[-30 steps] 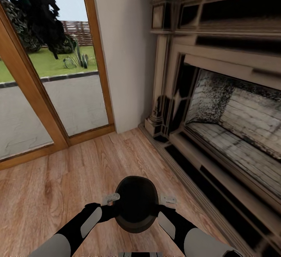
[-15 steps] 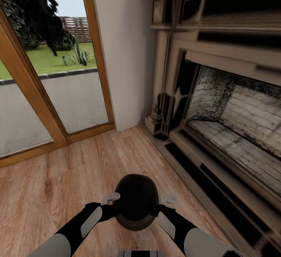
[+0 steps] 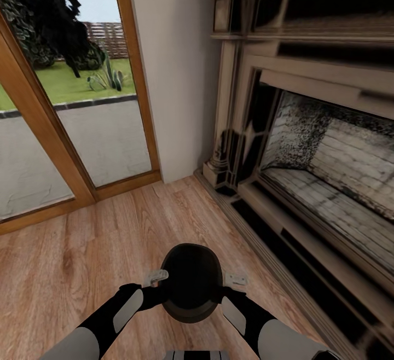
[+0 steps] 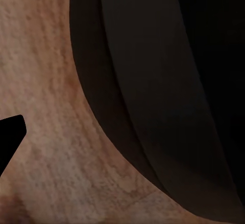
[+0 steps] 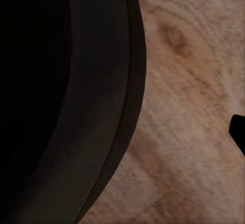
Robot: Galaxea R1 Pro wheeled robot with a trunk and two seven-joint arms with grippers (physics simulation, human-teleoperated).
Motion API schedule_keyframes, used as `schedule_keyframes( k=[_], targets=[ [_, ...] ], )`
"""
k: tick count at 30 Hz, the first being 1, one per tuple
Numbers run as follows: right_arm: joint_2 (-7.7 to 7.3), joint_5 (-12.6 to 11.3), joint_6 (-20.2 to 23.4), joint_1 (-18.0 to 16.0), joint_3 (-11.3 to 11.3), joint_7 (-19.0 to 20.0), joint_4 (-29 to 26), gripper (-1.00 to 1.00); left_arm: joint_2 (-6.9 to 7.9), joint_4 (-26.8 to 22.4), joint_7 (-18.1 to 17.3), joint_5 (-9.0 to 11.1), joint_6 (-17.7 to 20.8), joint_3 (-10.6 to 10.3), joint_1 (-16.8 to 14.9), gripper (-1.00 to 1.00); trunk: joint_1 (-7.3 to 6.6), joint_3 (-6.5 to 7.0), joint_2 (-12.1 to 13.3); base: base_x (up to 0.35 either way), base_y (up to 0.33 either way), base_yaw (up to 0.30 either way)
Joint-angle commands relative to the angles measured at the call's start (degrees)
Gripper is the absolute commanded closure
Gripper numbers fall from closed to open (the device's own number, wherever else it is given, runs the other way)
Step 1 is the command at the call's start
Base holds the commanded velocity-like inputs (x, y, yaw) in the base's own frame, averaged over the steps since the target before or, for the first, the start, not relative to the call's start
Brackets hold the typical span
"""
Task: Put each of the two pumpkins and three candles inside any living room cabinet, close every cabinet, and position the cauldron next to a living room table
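Left hand (image 3: 156,278) and right hand (image 3: 235,279) press opposite sides of the black cauldron (image 3: 191,282), carried between both arms above the wood floor (image 3: 82,250), near the fireplace (image 3: 328,157); finger spread unclear.

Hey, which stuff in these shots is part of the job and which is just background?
Job things:
cauldron, held between the left gripper and right gripper

Just background:
fireplace
glass door
wooden floor

The head camera looks down from high up at the cauldron (image 3: 191,283) and floor (image 3: 82,261), and both wrist cameras sit very close, seeing that same pot and floor.
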Motion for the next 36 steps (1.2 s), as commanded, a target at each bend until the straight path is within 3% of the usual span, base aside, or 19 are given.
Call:
schedule_keyframes(
  k=[1,2,3,30,31,36],
  targets=[
    [0.00,-0.21,0.27,-0.04,0.29,-0.45,-0.02,-1.00,0.09,-0.15,0.53,0.63,0.10,-0.40,-0.03,-1.00,-0.01,-0.05,-0.02,0.000,0.000,0.000],
    [0.00,-0.21,0.27,-0.04,0.29,-0.45,-0.02,-1.00,0.09,-0.15,0.53,0.62,0.10,-0.40,-0.03,-1.00,-0.01,-0.05,-0.02,0.000,0.000,0.000],
    [0.00,-0.21,0.27,-0.03,0.29,-0.45,-0.02,1.00,0.09,-0.15,0.53,0.62,0.08,-0.40,-0.03,-1.00,-0.01,-0.05,-0.02,0.000,0.000,0.000],
    [0.00,-0.39,-0.34,0.01,0.28,-0.45,-0.02,1.00,0.09,-0.15,0.53,0.59,0.13,-0.40,-0.03,-1.00,-0.01,-0.05,-0.02,0.000,0.000,0.000],
    [0.00,-0.39,-0.34,-0.01,0.29,-0.45,-0.02,1.00,0.09,-0.15,0.53,0.59,0.13,-0.40,-0.03,1.00,-0.01,-0.05,-0.02,0.000,0.000,0.000],
    [0.00,-0.39,-0.34,-0.01,0.29,-0.45,-0.02,1.00,0.09,-0.15,0.61,0.64,0.13,-0.40,-0.03,1.00,-0.01,-0.05,-0.02,0.000,0.000,0.000]
  ],
)
